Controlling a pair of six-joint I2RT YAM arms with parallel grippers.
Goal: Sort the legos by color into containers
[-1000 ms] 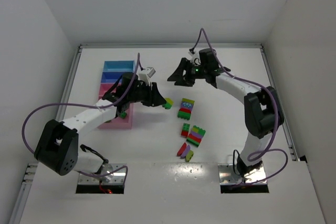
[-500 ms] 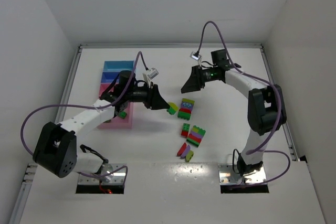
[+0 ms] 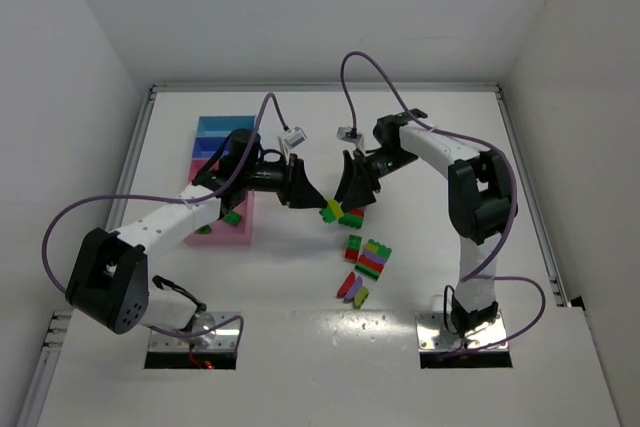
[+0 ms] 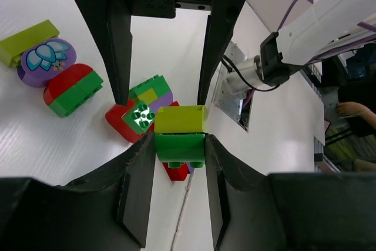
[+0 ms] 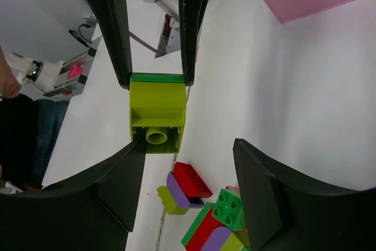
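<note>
My left gripper [image 3: 320,203] is shut on a green lego [image 4: 180,148] that has a yellow-green lego [image 4: 181,119] stuck to its far end; the pair hangs above the table. My right gripper [image 3: 347,194] faces it from the other side, open, its fingers [image 5: 111,186] wider than the yellow-green lego [image 5: 157,113], whose near end sits at the left fingertip. The containers [image 3: 214,235] lie to the left: light blue, blue and pink trays, with a green lego [image 3: 232,217] in the pink one.
Loose legos lie below the grippers: a multicoloured stack [image 3: 354,213], a red-green block [image 3: 353,247], a striped block [image 3: 374,259] and a red, purple and yellow-green trio [image 3: 352,289]. White walls ring the table.
The right arm has swung from the back of the table down and left to meet the held legos, and its jaws have stayed open. The left gripper has edged right with its legos.
</note>
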